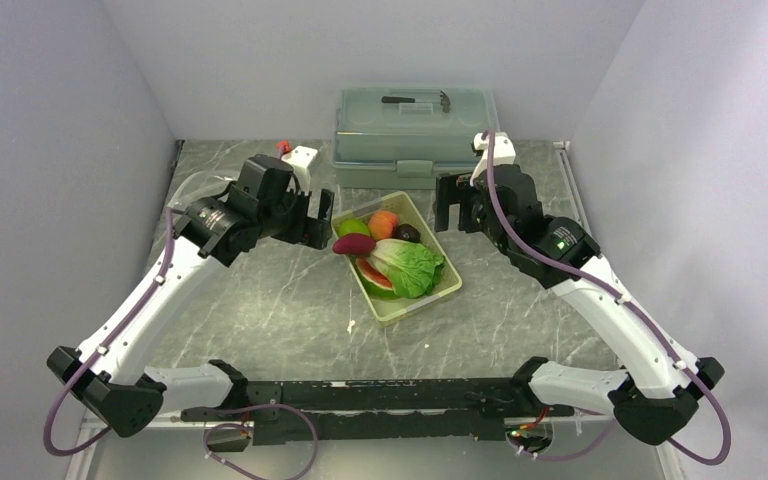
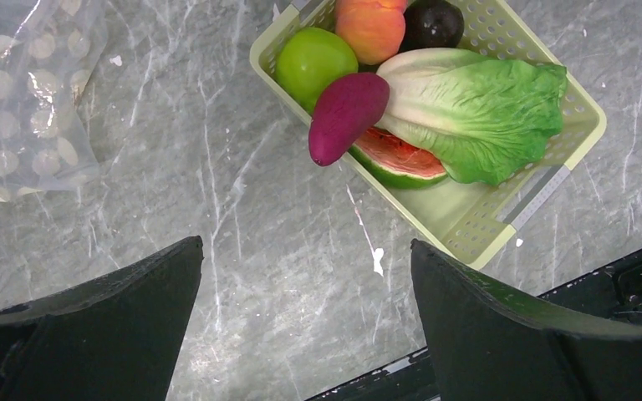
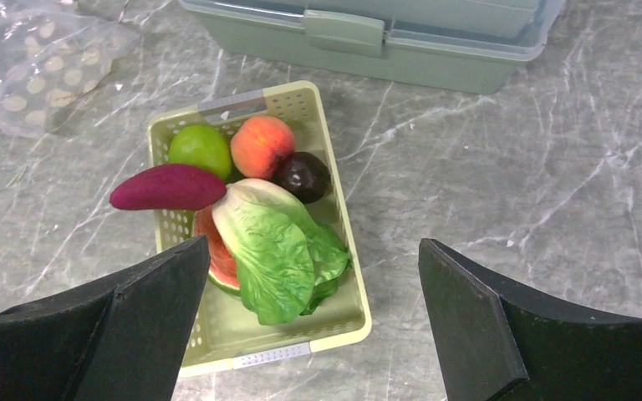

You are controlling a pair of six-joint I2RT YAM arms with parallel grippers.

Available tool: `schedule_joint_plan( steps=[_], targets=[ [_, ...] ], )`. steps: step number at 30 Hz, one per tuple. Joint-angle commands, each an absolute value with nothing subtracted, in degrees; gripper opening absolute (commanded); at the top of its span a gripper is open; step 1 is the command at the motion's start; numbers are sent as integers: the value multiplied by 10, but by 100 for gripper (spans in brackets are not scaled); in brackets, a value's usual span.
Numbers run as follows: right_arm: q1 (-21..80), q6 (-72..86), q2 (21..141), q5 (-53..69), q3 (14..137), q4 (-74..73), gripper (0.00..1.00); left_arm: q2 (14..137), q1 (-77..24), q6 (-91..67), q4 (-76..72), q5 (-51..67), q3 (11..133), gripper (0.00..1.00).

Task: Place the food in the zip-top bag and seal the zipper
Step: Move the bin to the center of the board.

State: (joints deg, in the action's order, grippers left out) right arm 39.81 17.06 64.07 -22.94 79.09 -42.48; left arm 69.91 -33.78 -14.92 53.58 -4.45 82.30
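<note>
Hovering over the table [image 2: 217, 167], the left gripper [image 2: 305, 242] had its jaws spread wide and nothing in them. The right gripper [image 3: 313, 241] was the same: jaws fully apart, empty, above the table just right of the tray [image 2: 468, 213]. All the food sat in the tray. The lettuce [image 2: 485, 109] lay over the watermelon [image 2: 397, 159]. The root [image 2: 347, 113] rested across the tray's left rim, one tip overhanging. A green fruit [image 2: 313, 58], an orange fruit [image 2: 372, 25] and a dark piece [image 2: 433, 21] were lined up at the far end. The bag [image 2: 25, 100] lay flat on the table left of the tray, apart from it; its zipper could not be made out. The box [image 3: 384, 50] stood just behind the tray.
</note>
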Motion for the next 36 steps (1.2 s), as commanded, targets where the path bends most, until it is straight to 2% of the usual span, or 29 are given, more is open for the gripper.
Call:
schedule_joint_plan(
  steps=[1,21,36],
  targets=[
    [399,163,623,-192,777,-416,100,686,-340,-157,545,-64,841,99],
    [407,142,654,-59,764,-408,98,609,-340,-153,524,-133,798,99],
    [478,168,760,-65,787,-429,94,576,-340,-163,536,-157,776,99]
  ],
)
